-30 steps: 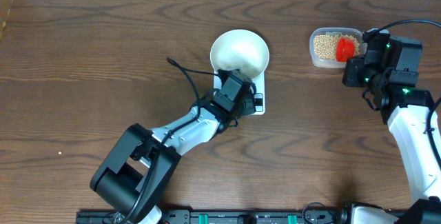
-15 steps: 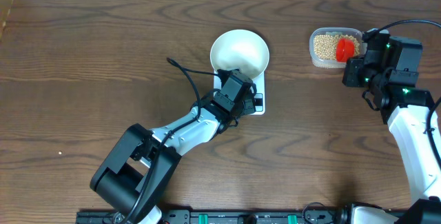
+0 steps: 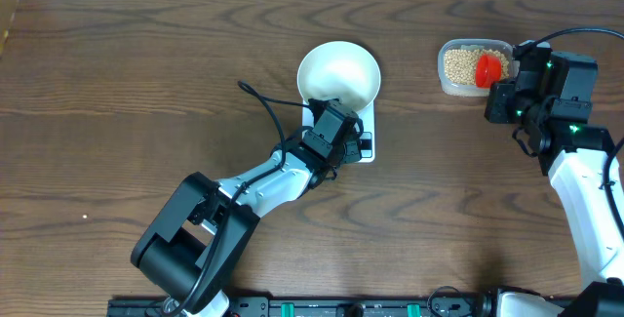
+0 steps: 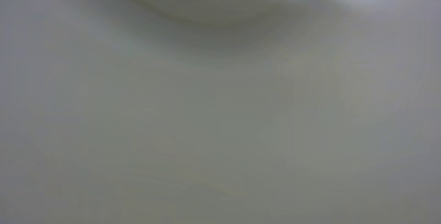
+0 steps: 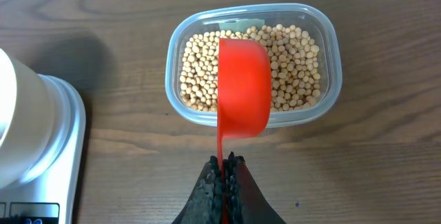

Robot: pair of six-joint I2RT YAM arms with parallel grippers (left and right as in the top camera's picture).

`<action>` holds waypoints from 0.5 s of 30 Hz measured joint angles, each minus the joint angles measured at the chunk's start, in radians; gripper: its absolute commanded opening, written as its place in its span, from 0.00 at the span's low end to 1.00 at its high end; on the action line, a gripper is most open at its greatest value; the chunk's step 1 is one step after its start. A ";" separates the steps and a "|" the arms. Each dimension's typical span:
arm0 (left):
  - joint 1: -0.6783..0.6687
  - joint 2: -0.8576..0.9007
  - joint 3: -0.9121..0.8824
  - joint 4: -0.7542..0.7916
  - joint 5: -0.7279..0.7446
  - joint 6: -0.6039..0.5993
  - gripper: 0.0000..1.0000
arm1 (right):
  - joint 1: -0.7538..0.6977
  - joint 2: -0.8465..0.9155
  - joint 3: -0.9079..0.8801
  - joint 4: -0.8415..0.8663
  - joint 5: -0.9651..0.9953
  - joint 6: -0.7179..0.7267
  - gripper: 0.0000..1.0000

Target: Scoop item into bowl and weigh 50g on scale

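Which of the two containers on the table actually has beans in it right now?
The clear plastic tub beneath the red scoop, filled with tan beans. The white bowl on the scale looks empty.

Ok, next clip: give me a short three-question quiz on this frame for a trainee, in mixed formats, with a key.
1. True or false: the bowl stands on the scale.
2. What is the right hand shut on? A) the handle of the red scoop B) the scale's edge C) the bowl's rim
3. Fill in: the beans lie in a clear plastic ____.
Key: 1 true; 2 A; 3 tub.
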 measured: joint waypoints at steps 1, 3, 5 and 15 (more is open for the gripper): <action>0.000 0.000 0.000 0.000 0.000 0.000 0.07 | 0.000 0.000 0.000 0.000 0.000 0.000 0.01; 0.000 0.000 0.000 0.000 0.000 0.000 0.07 | 0.000 0.000 0.000 0.000 0.000 0.000 0.01; 0.000 0.001 0.000 0.000 0.000 0.000 0.07 | 0.000 0.000 0.000 0.000 0.000 0.000 0.01; 0.000 0.010 0.007 -0.007 0.001 -0.011 0.08 | 0.000 0.000 0.000 -0.001 0.000 0.000 0.01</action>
